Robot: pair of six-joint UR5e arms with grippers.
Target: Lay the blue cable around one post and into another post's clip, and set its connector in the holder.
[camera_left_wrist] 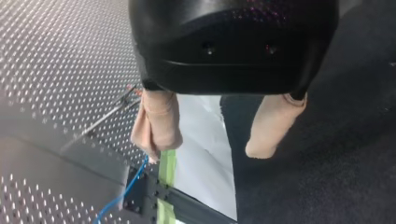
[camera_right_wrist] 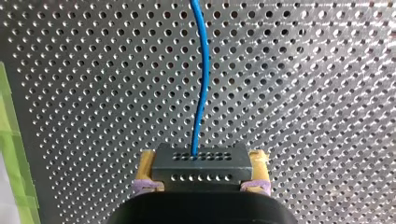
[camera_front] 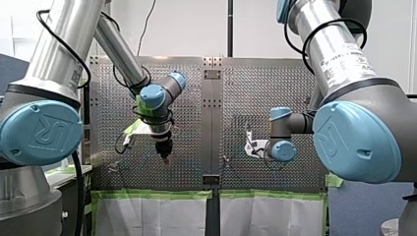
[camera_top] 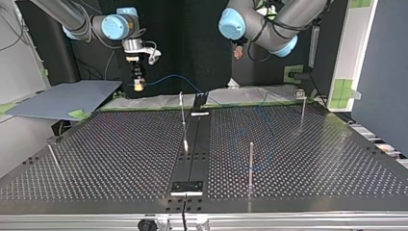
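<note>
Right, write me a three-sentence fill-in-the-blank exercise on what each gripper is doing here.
1. My right gripper is shut on the grey ____, and the blue cable runs ahead from it.
2. My left gripper has its fingers ____, with nothing between them.
3. The pads on my right gripper are ____ in colour.
Missing words: connector; open; yellow.

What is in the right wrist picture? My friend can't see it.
My right pincer is shut on the dark connector, with its yellow pads pressing on both sides. The blue cable runs from the connector ahead over the perforated table. A strip of green tape lines the table's edge, off to one side of the pincer.
</note>
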